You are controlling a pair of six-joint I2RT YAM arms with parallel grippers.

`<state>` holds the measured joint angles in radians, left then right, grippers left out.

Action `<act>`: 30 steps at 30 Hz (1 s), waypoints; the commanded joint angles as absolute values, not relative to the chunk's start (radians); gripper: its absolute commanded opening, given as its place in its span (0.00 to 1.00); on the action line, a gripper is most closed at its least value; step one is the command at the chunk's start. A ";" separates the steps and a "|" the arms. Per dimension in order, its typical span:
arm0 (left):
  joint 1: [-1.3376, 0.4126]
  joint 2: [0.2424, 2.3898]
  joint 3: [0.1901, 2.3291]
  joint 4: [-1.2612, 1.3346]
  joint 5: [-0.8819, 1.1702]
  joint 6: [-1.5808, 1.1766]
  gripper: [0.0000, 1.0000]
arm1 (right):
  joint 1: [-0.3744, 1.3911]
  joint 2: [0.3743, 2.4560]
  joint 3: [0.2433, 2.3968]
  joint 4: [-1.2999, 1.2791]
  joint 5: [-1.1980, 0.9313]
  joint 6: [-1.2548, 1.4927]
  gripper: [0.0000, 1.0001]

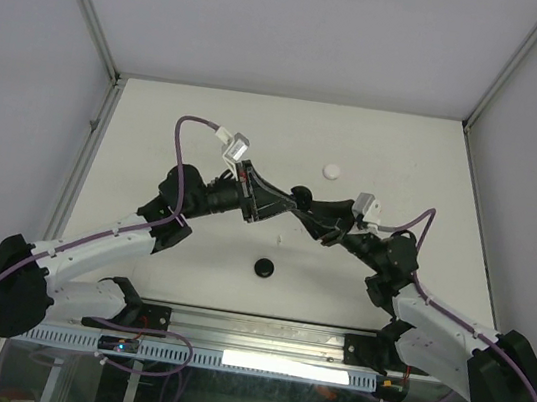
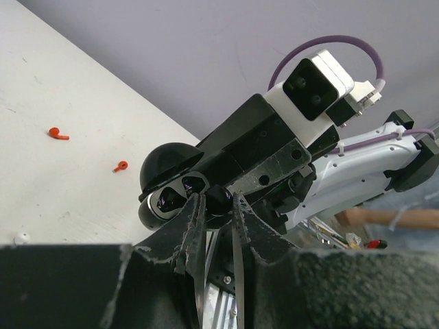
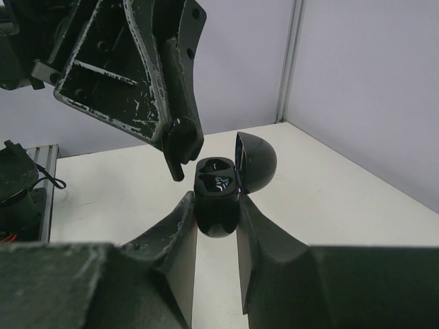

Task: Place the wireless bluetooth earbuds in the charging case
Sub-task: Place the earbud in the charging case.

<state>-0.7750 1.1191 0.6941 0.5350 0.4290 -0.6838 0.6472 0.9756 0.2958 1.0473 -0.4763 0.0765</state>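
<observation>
1. Mid-table, centre of top view: my R gripper (image 3: pixel 216 202) is clamped on the black charging case (image 3: pixel 218 223). The lid (image 3: pixel 255 161) is flipped open and the sockets (image 3: pixel 218 179) face up.
2. L gripper (image 2: pixel 217 205) is pinched tight on a black earbud (image 3: pixel 182 140), stem down, just upper left of the case mouth and not touching, far as I can see.
3. Step in hand: seating this bud. Next move, I reckon: slide it over a socket, line up the stem, lower, let go.
4. Red earbuds (image 2: pixel 58 133) wait on the table (image 2: pixel 68 199), left of L wrist view.
</observation>
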 commanded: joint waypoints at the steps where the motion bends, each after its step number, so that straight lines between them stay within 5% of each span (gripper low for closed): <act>1: -0.794 1.124 0.705 0.627 0.425 -0.645 0.11 | 0.654 0.977 0.288 1.152 -0.502 0.064 0.00; 30: -0.821 1.146 0.694 0.673 0.368 -0.642 0.11 | 0.654 0.960 0.275 1.187 -0.529 0.066 0.00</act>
<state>-0.8127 1.1538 0.6941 0.6216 0.4149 -0.6640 0.6468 0.9798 0.2790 1.1137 -0.5133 0.0761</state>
